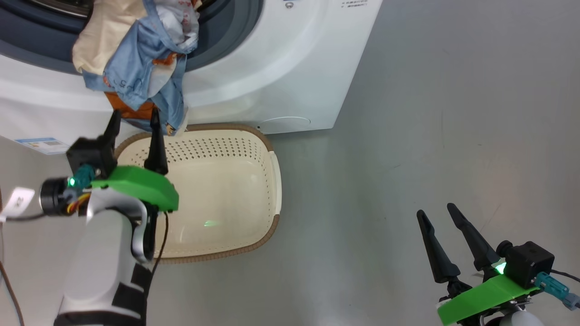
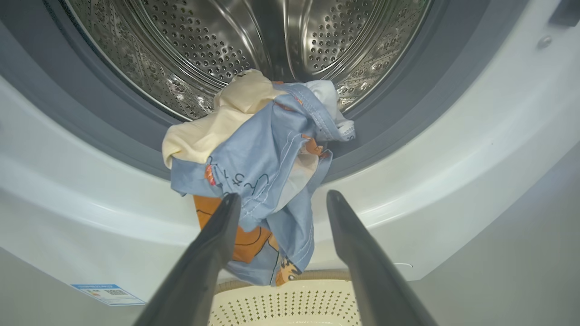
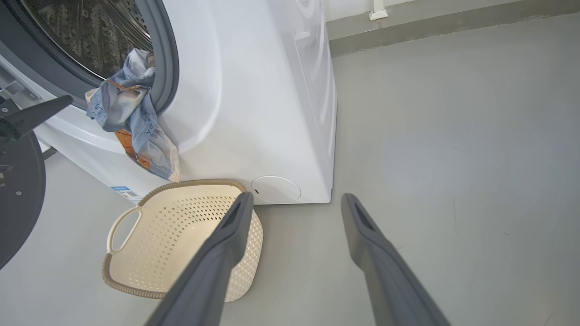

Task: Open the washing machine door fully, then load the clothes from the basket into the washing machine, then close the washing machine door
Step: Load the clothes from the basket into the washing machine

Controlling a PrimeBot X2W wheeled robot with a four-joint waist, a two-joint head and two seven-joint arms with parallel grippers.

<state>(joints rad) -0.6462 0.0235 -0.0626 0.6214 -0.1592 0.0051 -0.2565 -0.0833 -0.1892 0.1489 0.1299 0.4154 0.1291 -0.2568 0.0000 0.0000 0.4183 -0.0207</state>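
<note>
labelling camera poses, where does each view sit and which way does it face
Head view: on the head, looking down at the basket before the washing machine; left forearm, both open jaws show.
Left wrist view: left wrist, facing the drum and hanging clothes; own open jaws.
Right wrist view: right wrist, facing the machine's side and floor; own open jaws.
Shared: clothes, basket.
</note>
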